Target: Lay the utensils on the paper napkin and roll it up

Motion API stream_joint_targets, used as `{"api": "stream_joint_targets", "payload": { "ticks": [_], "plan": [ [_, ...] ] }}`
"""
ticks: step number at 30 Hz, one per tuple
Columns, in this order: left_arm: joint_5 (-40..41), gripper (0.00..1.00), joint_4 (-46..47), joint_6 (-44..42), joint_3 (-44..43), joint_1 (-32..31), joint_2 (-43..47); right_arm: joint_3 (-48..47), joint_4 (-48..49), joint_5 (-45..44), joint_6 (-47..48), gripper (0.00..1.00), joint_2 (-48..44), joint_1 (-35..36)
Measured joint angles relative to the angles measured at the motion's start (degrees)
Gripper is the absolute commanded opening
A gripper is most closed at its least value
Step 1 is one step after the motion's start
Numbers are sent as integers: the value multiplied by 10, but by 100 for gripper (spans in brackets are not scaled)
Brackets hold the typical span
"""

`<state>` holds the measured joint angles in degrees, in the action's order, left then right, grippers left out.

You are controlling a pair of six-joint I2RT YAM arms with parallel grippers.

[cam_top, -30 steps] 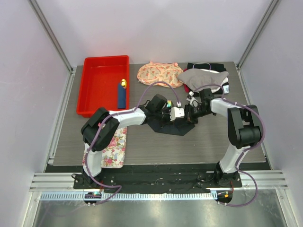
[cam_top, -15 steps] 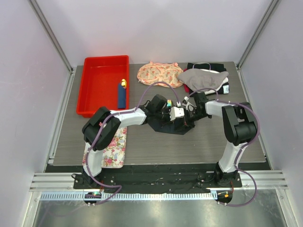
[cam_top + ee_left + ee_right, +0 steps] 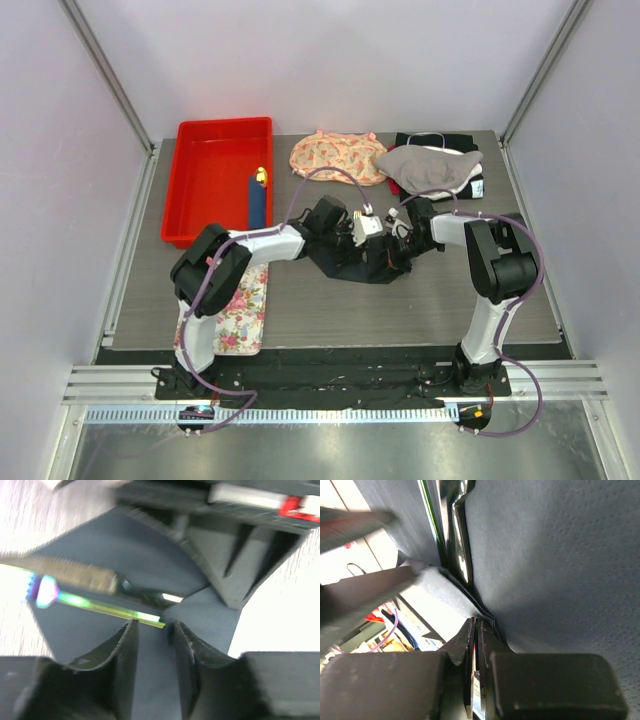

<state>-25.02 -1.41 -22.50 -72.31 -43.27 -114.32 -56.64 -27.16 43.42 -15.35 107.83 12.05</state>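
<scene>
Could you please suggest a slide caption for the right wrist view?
The right gripper pinches a fold of the paper napkin beside a glossy utensil.

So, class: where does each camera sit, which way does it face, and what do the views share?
Top external: above and behind the bases, looking down on the grey table; both arms show whole.
Left wrist: on the left arm, facing past the left gripper at the dark navy paper napkin.
Right wrist: on the right arm, close over the napkin; the right gripper pinches its fold.
Shared: all three show the napkin.
</scene>
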Motion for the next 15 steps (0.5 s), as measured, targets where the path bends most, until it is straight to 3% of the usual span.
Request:
{"api": "stream_joint_targets", "payload": {
  "ticks": [4,9,15],
  "plan": [
    [-10,42,-40,80,0,33,37,0,0,-2,-1,4,0,0],
    [-87,33,-97,228,0,83,109,0,-1,-3,-3,1,0,0],
    [-166,23,-58,416,46,88,125,0,-1,-4,-6,1,0,0]
  ]
}}
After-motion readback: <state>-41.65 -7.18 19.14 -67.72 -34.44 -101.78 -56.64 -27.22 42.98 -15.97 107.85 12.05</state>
